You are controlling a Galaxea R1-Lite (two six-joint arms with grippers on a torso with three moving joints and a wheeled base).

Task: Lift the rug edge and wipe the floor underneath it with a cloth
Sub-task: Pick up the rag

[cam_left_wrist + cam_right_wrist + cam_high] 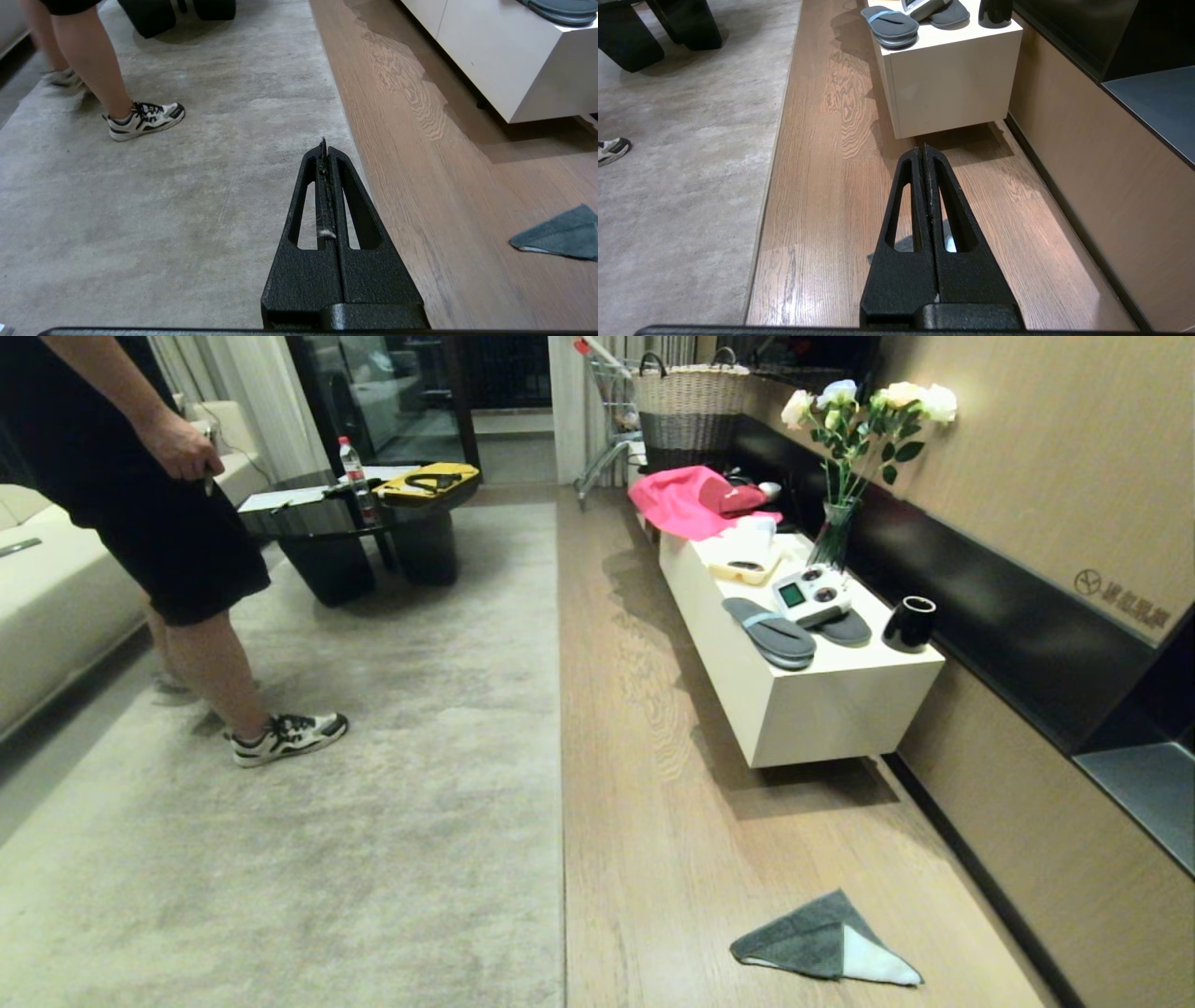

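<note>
A large beige-grey rug [373, 784] lies flat, and its straight rug edge [561, 803] runs down the middle of the head view beside the wood floor [672, 821]. The cloth [822, 943], dark grey with a pale folded corner, lies on the floor near the right wall. Neither arm shows in the head view. My left gripper [324, 142] is shut and empty, held above the rug just inside the rug edge [348, 126]; the cloth [560, 233] lies off to one side. My right gripper [924, 149] is shut and empty above the floor [822, 186], with the cloth [903, 243] showing only through its finger slots.
A person [177, 523] stands on the rug at the left, one shoe [289, 735] forward. A white low cabinet [803, 700] along the right wall carries slippers, a cup, flowers and pink fabric [681, 499]. A dark coffee table [364, 523] stands at the rug's far end.
</note>
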